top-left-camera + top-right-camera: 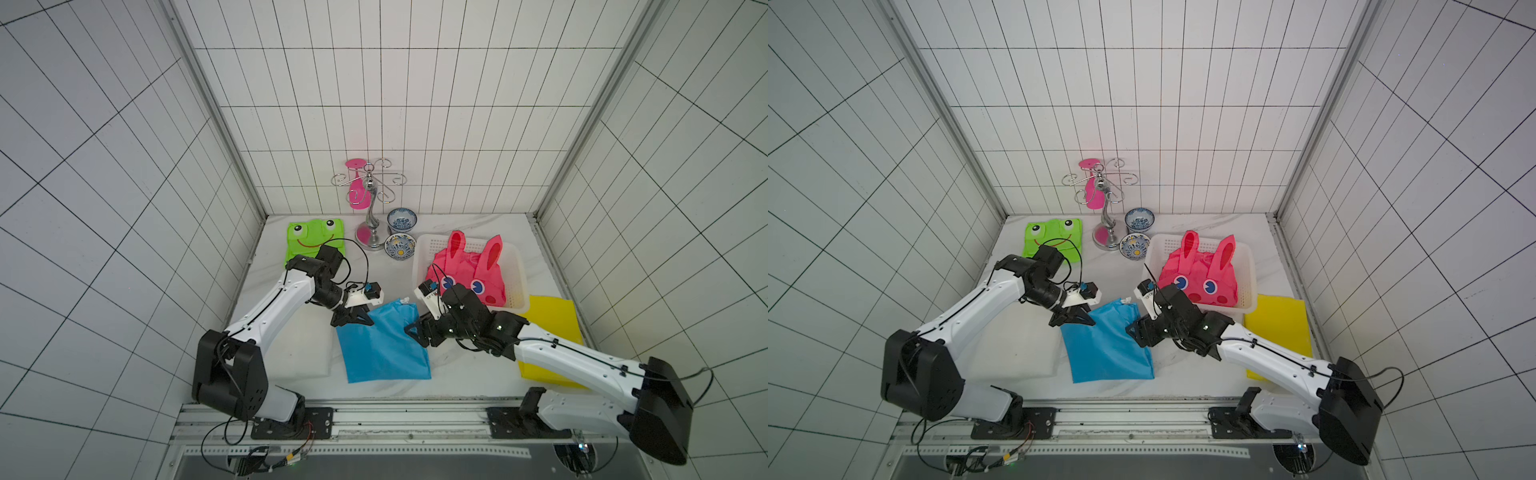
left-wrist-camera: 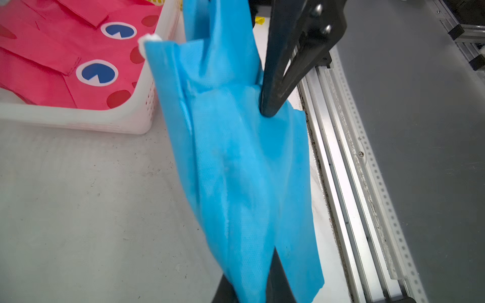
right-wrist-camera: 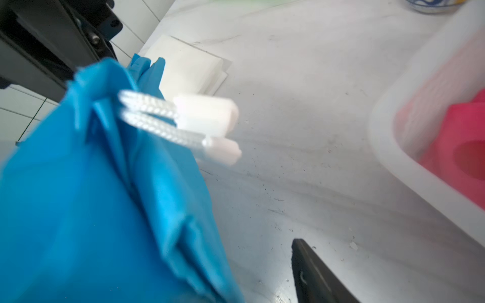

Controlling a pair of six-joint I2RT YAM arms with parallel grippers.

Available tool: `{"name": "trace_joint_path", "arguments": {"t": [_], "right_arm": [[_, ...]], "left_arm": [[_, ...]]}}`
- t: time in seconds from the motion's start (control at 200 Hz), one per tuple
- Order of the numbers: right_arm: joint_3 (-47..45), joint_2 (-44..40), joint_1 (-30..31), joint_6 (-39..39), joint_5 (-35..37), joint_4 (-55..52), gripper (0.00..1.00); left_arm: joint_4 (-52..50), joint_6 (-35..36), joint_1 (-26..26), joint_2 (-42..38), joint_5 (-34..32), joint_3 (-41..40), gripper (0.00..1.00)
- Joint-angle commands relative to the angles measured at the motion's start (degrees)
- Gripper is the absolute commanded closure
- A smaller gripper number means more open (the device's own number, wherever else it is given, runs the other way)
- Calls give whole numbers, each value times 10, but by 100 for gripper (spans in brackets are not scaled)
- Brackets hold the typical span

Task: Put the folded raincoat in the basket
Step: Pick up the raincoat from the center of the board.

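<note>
**Blue raincoat outside the basket, held by the left pincer**

The blue raincoat [image 1: 382, 345], folded, hangs from the left pincer above mid-surface, to the left of the basket [image 1: 517, 270] and nearer than it, wholly outside it. The left pincer [image 1: 353, 322] is clamped on the raincoat's far left corner; in the left wrist view the cloth [image 2: 236, 170] runs down between the pincer's black fingers. The right pincer [image 1: 415, 332] stands at the raincoat's right edge with its jaws apart; in the right wrist view one finger [image 3: 315, 275] is clear of the cloth. Two white cord toggles [image 3: 207, 115] stick out from the raincoat's far end.

The white basket stands on the right of the surface [image 1: 457, 374] and holds a pink rabbit raincoat [image 1: 469, 266]. A yellow folded sheet [image 1: 552, 320] lies just near of the basket. At the far left lies a green frog raincoat [image 1: 309, 241]; between it and the basket stand a metal hook stand [image 1: 371, 208] and two patterned bowls [image 1: 401, 219].
</note>
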Motion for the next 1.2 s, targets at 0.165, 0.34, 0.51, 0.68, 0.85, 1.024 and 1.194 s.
{"name": "trace_joint_path", "arguments": {"t": [0.165, 0.34, 0.51, 0.68, 0.85, 1.024, 1.194], "right_arm": [[51, 6, -3, -23, -124, 64, 88], [48, -34, -7, -77, -128, 18, 100], [75, -41, -7, -186, -106, -85, 100], [120, -34, 7, -329, -50, -173, 100], [146, -35, 8, -415, -43, -186, 100], [166, -28, 8, -456, -62, -193, 100], [178, -20, 8, -462, -68, -200, 100]], "left_arm": [[21, -31, 2, -39, 34, 3, 100], [3, -29, 5, -44, 3, 9, 100], [-66, -57, 10, -46, 3, 53, 22], [-150, -22, 5, -46, 30, 105, 2], [-98, -65, -40, -69, -3, 81, 2], [1, -121, -66, -94, -18, 36, 4], [8, -123, -67, -105, -7, 49, 45]]}}
